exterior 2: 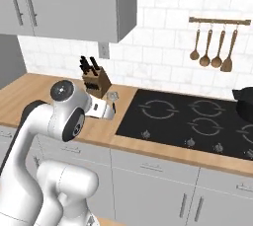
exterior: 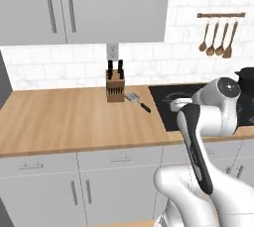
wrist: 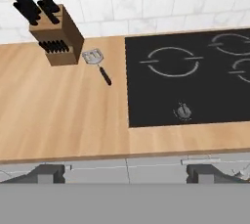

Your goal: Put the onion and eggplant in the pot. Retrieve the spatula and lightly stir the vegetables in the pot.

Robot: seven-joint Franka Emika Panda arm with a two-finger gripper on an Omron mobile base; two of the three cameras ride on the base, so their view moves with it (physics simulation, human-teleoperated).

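The gripper (wrist: 126, 175) is seen in the hand view with its two dark fingertips (wrist: 46, 173) spread wide apart at the bottom of the picture; nothing is held between them. It is held above the front edge of the wooden counter (wrist: 63, 115), clear of the surface, and is directed down and forward over the counter and the cooktop (wrist: 195, 91).

The spatula (wrist: 96, 63) is located ahead of the gripper, well apart from it, lying flat on the counter. Its slotted silver-grey head is placed just beside the knife block (wrist: 54, 39), and its thin black handle is pointed away from the block toward the near left corner of the cooktop. In the left base view the spatula (exterior: 137, 100) is seen between the knife block (exterior: 115, 86) and the black cooktop (exterior: 171, 103).

The pot (exterior 2: 244, 102) is partly seen at the right edge of the right base view, standing on the far right of the cooktop (exterior 2: 183, 121). In the left base view the pot (exterior: 246, 78) is partly hidden behind the arm.

A rail with wooden utensils (exterior 2: 212, 47) is mounted on the tiled wall above the cooktop. Grey wall cabinets (exterior: 84, 5) are fitted above the counter (exterior: 69, 117).
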